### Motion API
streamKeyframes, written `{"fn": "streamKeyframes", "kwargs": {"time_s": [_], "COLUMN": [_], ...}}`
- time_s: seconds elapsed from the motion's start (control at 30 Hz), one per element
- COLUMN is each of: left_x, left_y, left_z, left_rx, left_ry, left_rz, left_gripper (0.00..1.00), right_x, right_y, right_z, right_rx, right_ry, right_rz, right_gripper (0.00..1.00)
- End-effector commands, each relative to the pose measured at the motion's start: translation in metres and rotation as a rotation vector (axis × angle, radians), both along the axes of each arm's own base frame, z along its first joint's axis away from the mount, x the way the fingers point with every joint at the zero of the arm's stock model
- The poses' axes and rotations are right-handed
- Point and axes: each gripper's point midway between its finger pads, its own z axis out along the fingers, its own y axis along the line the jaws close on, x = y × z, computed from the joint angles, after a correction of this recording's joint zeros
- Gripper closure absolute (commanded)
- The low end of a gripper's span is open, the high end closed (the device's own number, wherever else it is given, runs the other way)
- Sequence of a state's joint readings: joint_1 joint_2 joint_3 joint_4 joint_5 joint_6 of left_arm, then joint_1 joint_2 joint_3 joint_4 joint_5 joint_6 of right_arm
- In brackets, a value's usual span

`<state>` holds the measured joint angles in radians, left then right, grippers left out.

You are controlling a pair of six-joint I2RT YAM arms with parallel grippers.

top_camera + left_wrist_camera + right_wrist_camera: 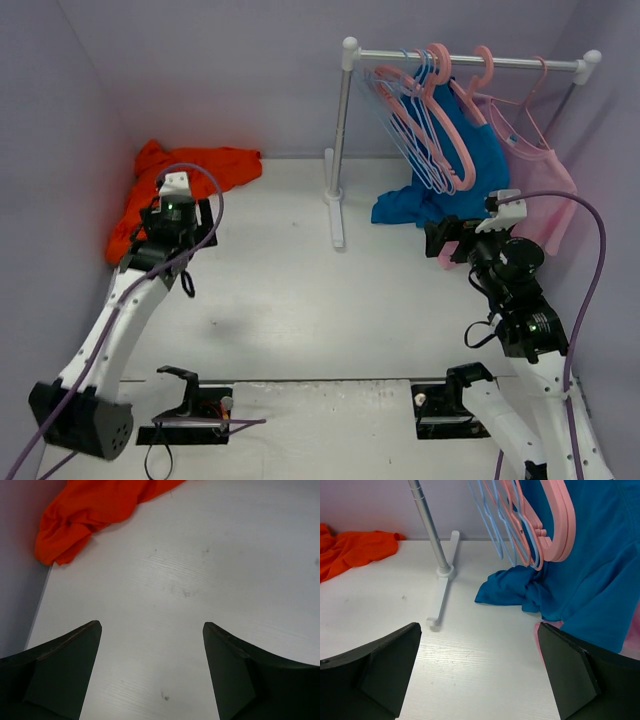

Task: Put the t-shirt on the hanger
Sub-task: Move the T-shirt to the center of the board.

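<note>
The orange-red t-shirt (190, 175) lies crumpled on the table in the far left corner, against the walls. It also shows in the left wrist view (95, 510) and the right wrist view (350, 550). Thin light-blue hangers (405, 130) hang bunched on the rail at the back right, and they show in the right wrist view (492, 520). My left gripper (185, 225) is open and empty (151, 624) over bare table, just in front of the t-shirt. My right gripper (445, 240) is open and empty (480, 625), in front of the rack.
A white clothes rack (340, 150) stands at the back, its foot on the table (440, 600). Thick pink hangers (450, 110), a blue shirt (470, 170) reaching the table and a pale pink top (545, 190) hang on it. Lilac walls close three sides.
</note>
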<state>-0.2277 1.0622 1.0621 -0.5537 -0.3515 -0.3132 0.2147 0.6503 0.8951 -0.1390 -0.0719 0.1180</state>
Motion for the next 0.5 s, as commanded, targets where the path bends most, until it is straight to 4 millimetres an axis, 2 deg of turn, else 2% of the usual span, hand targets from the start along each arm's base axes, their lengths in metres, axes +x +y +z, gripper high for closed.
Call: {"fn": "streamKeyframes", "kwargs": {"time_s": [0.0, 0.07, 0.1, 0.17, 0.2, 0.27, 0.3, 0.33, 0.37, 0.4, 0.43, 0.47], "left_x": [0.054, 0.084, 0.098, 0.123, 0.133, 0.149, 0.155, 0.166, 0.172, 0.180, 0.188, 0.189], "left_y": [0.024, 0.046, 0.059, 0.076, 0.092, 0.106, 0.115, 0.128, 0.134, 0.138, 0.147, 0.147], "left_z": [0.021, 0.007, -0.007, -0.015, -0.028, -0.061, -0.065, -0.058, -0.065, -0.082, -0.078, -0.089], "left_rx": [-0.038, -0.052, -0.043, -0.056, -0.062, -0.074, -0.075, -0.079, -0.084, -0.097, -0.114, -0.115], "left_ry": [-0.092, -0.079, -0.063, -0.055, -0.027, 0.062, 0.075, 0.058, 0.077, 0.104, 0.078, 0.100], "left_rz": [0.155, 0.220, 0.254, 0.284, 0.317, 0.351, 0.369, 0.393, 0.402, 0.412, 0.441, 0.440], "left_gripper": [0.22, 0.22, 0.22, 0.22, 0.22, 0.22, 0.22, 0.22, 0.22, 0.22, 0.22, 0.22], "right_x": [-0.003, -0.006, -0.007, -0.009, -0.010, -0.010, -0.011, -0.010, -0.010, -0.010, -0.009, -0.008], "right_y": [0.012, 0.016, 0.019, 0.023, 0.023, 0.027, 0.029, 0.030, 0.032, 0.034, 0.036, 0.038], "right_z": [0.036, 0.037, 0.038, 0.038, 0.038, 0.036, 0.034, 0.031, 0.030, 0.028, 0.025, 0.023], "right_rx": [0.012, 0.017, 0.020, 0.026, 0.030, 0.035, 0.037, 0.044, 0.047, 0.052, 0.056, 0.056], "right_ry": [-0.112, -0.117, -0.118, -0.119, -0.118, -0.111, -0.107, -0.096, -0.090, -0.082, -0.070, -0.064], "right_rz": [0.071, 0.092, 0.107, 0.131, 0.135, 0.154, 0.162, 0.168, 0.175, 0.189, 0.195, 0.203], "right_gripper": [0.00, 0.00, 0.00, 0.00, 0.00, 0.00, 0.00, 0.00, 0.00, 0.00, 0.00, 0.00]}}
